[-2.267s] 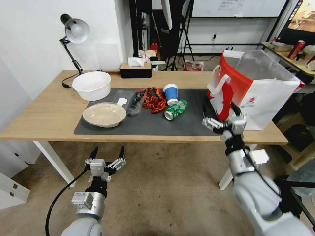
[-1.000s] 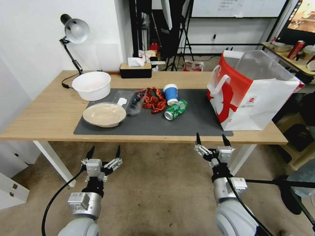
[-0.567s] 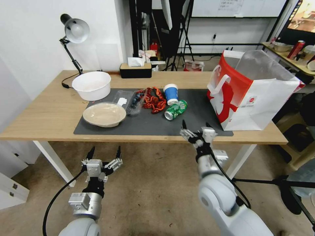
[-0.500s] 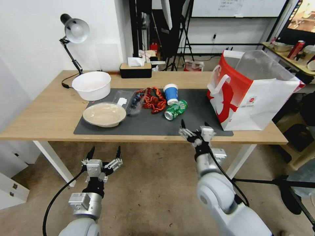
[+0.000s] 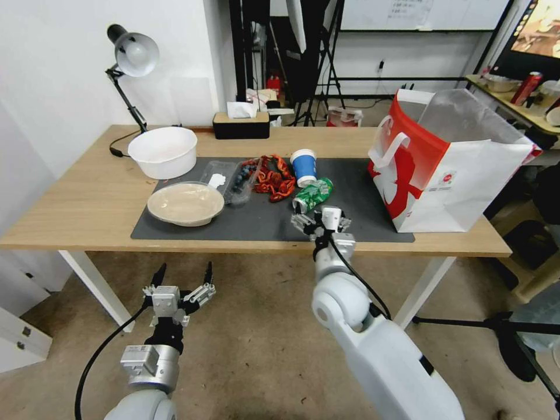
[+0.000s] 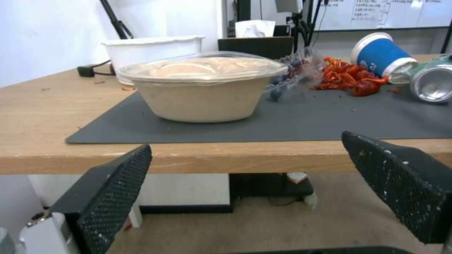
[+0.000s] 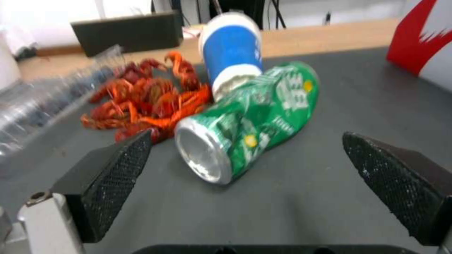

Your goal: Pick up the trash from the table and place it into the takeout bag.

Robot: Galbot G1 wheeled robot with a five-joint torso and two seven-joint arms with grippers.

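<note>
The trash lies on the table's [image 5: 76,204] dark mat. It is a crushed green can [image 5: 313,195] on its side, a tipped blue paper cup [image 5: 304,167], a red crayfish-shell pile [image 5: 271,177], a clear box with blueberries [image 5: 233,178] and a round lidded dish of beige food [image 5: 185,203]. My right gripper [image 5: 319,220] hovers open over the mat's front edge, facing the can's [image 7: 249,120] open end, with nothing between its fingers. My left gripper [image 5: 182,273] hangs open in front of the table's front edge, level with the dish [image 6: 202,88]. The takeout bag [image 5: 461,175] stands open at the right end.
A white bowl [image 5: 163,151] sits at the back left beside a silver desk lamp [image 5: 133,55]. A black-and-wood tissue box [image 5: 241,125] stands at the back edge. Bare mat lies between the can and the bag.
My right arm dropped from beside the bag and drew back to the table's front edge. It then moved forward and left, to the mat in front of the green can. The left arm barely moved.
</note>
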